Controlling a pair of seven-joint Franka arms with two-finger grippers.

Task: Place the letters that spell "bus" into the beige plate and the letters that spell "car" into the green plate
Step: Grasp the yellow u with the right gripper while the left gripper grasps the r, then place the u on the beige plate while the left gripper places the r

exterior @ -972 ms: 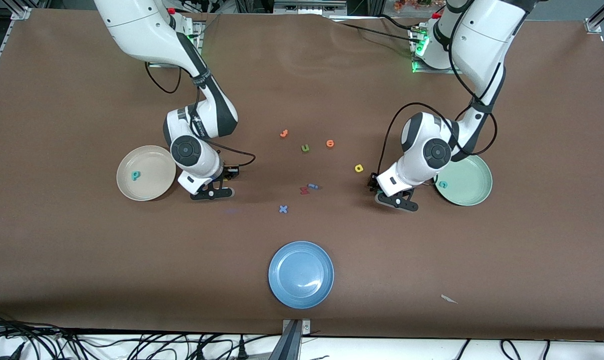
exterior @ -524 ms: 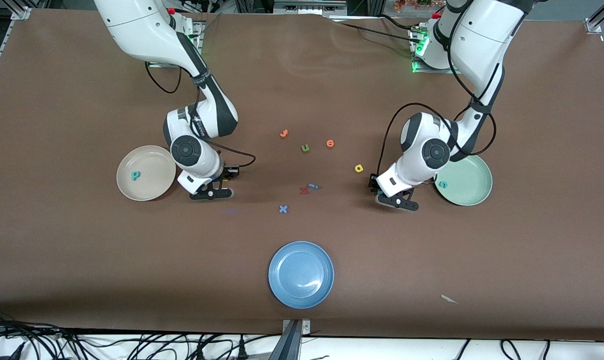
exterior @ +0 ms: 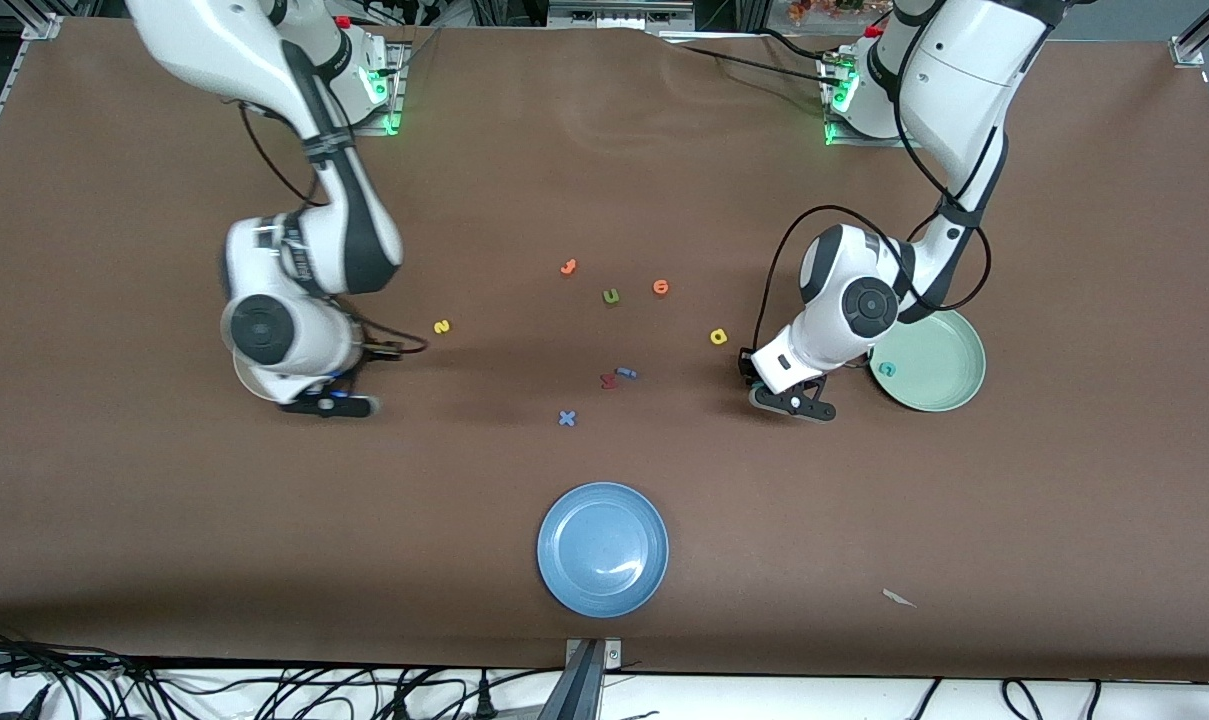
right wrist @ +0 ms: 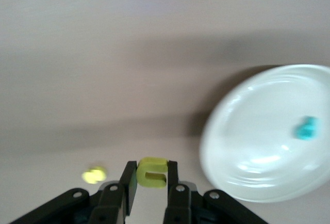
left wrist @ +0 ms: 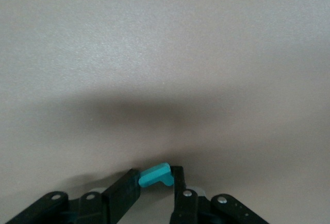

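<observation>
Right gripper (right wrist: 150,168) clamps u (right wrist: 152,174), just beside beige plate (right wrist: 247,146) — b (right wrist: 307,129) already inside. Left gripper (left wrist: 154,179) pinches r (left wrist: 154,174) near green plate (exterior: 939,385); c (exterior: 886,369) inside. On table mid-frame, yet to move — s (exterior: 442,326), a (exterior: 718,337).

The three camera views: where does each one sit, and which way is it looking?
Front view: high across the table, facing both arms' bases, looking down on the green plate.
Left wrist view: on the left wrist, looking past the left gripper, shut on a teal letter, at the table.
Right wrist view: on the right wrist, looking past the right gripper, shut on a yellow u, at the beige plate.
Shared: the yellow s shows in front and right wrist views.
</observation>
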